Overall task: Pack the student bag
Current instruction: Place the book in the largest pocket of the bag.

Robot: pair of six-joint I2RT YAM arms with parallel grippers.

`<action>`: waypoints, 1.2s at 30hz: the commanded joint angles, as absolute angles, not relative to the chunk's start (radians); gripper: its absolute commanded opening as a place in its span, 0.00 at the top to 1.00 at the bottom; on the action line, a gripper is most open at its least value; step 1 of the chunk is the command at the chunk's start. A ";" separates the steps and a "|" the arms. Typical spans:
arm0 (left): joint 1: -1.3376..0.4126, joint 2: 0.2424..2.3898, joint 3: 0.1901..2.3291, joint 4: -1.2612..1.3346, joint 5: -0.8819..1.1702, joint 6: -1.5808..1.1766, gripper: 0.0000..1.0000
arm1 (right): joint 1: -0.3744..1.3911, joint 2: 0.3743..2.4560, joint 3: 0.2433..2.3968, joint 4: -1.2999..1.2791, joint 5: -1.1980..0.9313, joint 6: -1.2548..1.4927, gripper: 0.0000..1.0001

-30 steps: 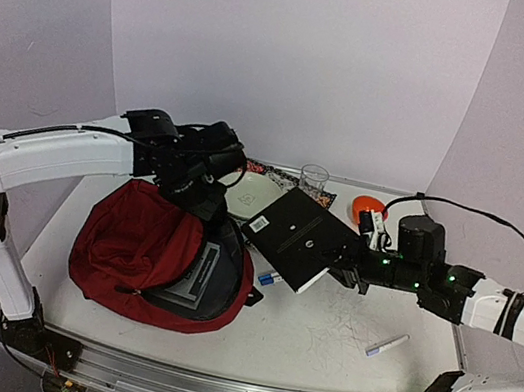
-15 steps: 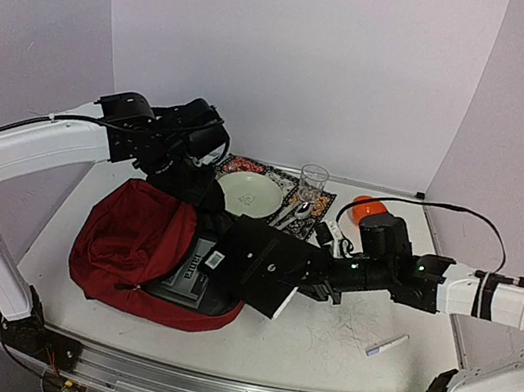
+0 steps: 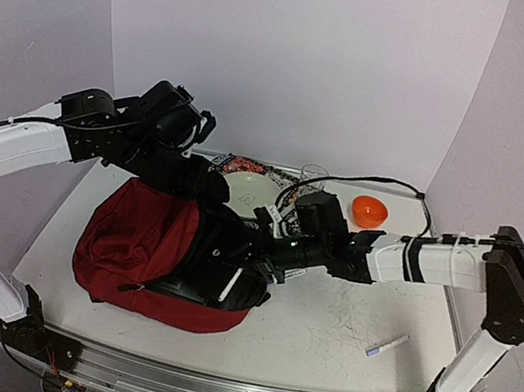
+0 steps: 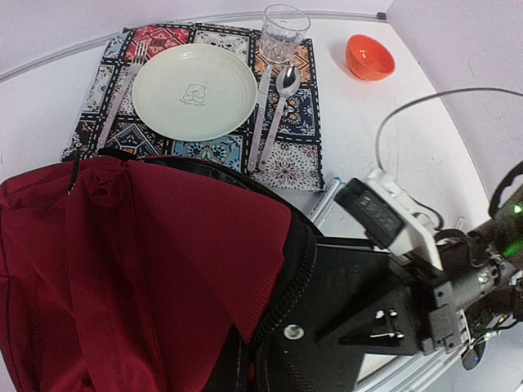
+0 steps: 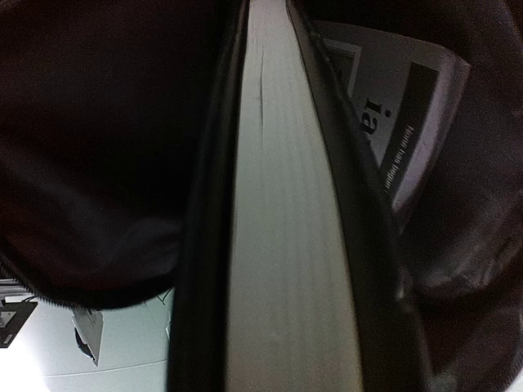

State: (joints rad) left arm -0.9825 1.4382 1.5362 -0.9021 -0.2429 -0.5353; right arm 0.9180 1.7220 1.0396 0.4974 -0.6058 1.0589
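So the student bag (image 3: 137, 240) is slumped on the table (image 3: 317, 343) with its mouth held open, and its upper rim is pinched in the tightly closed left gripper (image 3: 204, 189). A black book (image 4: 343, 302) is clamped by the right gripper (image 3: 268, 250) and poked partway into the bag's mouth, beside a printed booklet (image 5: 400, 147) already inside. Just behind the bag a patterned mat (image 4: 286, 163) is laid with a plate (image 4: 194, 91) and a glass (image 4: 284, 33). An orange bowl (image 4: 369, 55) is parked farther back on the bag's right-arm side, and a marker (image 3: 386, 346) is left well off to that same side.
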 commanded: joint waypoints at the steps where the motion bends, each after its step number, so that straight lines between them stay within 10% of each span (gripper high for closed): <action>1: -0.983 1.356 1.504 -0.793 -0.172 -0.569 1.00 | 0.938 1.807 1.191 0.683 -0.678 1.069 1.00; 15: -0.984 1.279 1.390 -0.662 -0.083 -0.640 1.00 | 0.988 2.129 1.420 0.763 -0.644 1.178 0.98; 27: -0.983 1.249 1.314 -0.621 -0.166 -0.705 1.00 | 0.990 2.066 1.353 0.591 -0.501 1.088 0.42; 36: -0.982 1.277 1.317 -0.604 -0.163 -0.693 1.00 | 0.991 1.855 1.239 0.389 -0.361 0.959 0.24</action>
State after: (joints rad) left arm -0.9825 1.2876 1.3121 -0.6869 -0.1554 -0.6971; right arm 0.9909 2.0294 1.2825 0.5048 -0.4499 1.0597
